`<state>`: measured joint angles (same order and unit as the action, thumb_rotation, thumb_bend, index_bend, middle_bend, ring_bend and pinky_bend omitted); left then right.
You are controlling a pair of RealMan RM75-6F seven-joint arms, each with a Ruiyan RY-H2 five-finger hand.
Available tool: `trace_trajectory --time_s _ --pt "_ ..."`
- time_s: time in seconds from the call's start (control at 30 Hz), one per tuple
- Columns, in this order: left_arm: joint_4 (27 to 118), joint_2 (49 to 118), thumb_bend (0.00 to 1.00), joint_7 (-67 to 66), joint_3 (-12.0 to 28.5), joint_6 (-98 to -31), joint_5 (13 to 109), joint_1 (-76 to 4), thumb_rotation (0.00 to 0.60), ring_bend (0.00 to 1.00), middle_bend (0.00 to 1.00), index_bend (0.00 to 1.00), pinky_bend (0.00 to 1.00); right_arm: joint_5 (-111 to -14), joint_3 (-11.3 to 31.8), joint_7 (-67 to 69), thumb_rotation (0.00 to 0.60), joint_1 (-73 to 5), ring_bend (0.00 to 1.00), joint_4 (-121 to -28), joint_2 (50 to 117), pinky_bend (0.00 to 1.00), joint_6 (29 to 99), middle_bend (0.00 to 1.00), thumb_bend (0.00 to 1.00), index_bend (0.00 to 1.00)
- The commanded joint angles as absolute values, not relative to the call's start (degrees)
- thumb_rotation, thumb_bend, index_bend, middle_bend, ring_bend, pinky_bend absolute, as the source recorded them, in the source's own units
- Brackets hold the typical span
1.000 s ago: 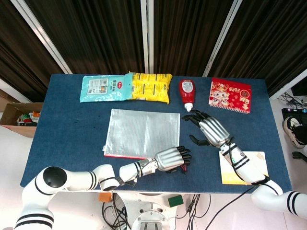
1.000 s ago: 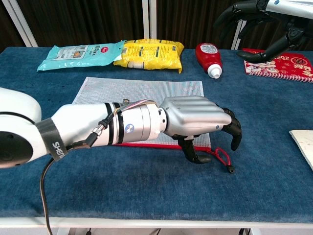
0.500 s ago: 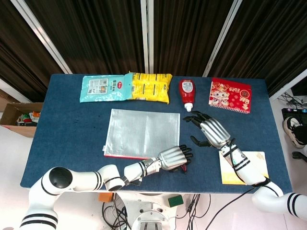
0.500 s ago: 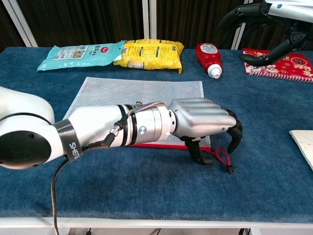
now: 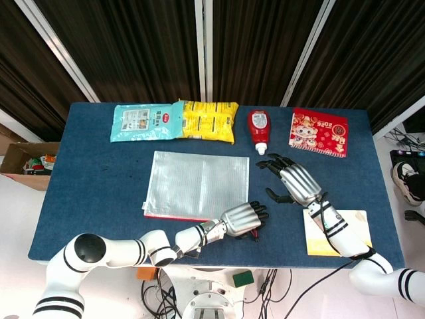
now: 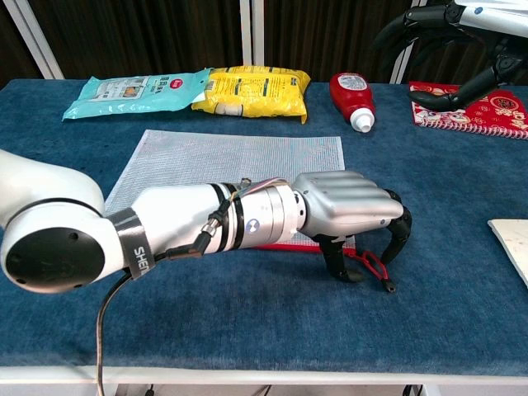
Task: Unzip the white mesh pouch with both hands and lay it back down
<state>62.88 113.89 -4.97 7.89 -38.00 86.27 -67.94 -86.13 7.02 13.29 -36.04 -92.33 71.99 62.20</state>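
The white mesh pouch (image 5: 198,183) lies flat in the middle of the blue table (image 5: 99,179), its red zipper edge (image 5: 172,217) toward me. A red pull cord (image 6: 373,264) trails off its near right corner. My left hand (image 6: 351,216) hangs low over that corner, knuckles up and fingers curled down. Its thumb and fingertips (image 6: 399,238) stand either side of the cord with a gap between them. The head view hides the cord mostly under the left hand (image 5: 243,218). My right hand (image 5: 293,181) hovers right of the pouch with fingers spread, holding nothing; it shows raised at the chest view's top right (image 6: 450,37).
Along the far edge lie a teal wipes pack (image 5: 143,122), a yellow snack bag (image 5: 210,121), a red bottle (image 5: 259,129) and a red booklet (image 5: 319,131). A yellow-edged paper pad (image 5: 335,234) sits at the near right. A cardboard box (image 5: 26,165) stands on the floor to the left.
My left hand has sunk lower over the red pull cord and edged slightly right. My right hand has drifted a little right and stays spread.
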Motion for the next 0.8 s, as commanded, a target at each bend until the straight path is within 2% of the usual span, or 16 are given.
trace_trajectory --time_s 0.03,0.8 --pt "62.6 114.1 0.3 -5.2 7.9 -37.8 86.0 -68.0 0.6 0.1 0.18 0.45 0.16 -86.3 6.9 13.6 0.6 -35.9 0.11 -92.1 72.1 0.26 62.4 0.32 0.38 0.24" --pt "62.9 114.2 0.39 -6.4 6.9 -37.0 84.6 -68.1 0.6 0.1 0.18 0.52 0.16 -87.1 6.6 15.5 0.6 -35.2 0.1 -90.9 72.4 0.24 63.4 0.32 0.38 0.24"
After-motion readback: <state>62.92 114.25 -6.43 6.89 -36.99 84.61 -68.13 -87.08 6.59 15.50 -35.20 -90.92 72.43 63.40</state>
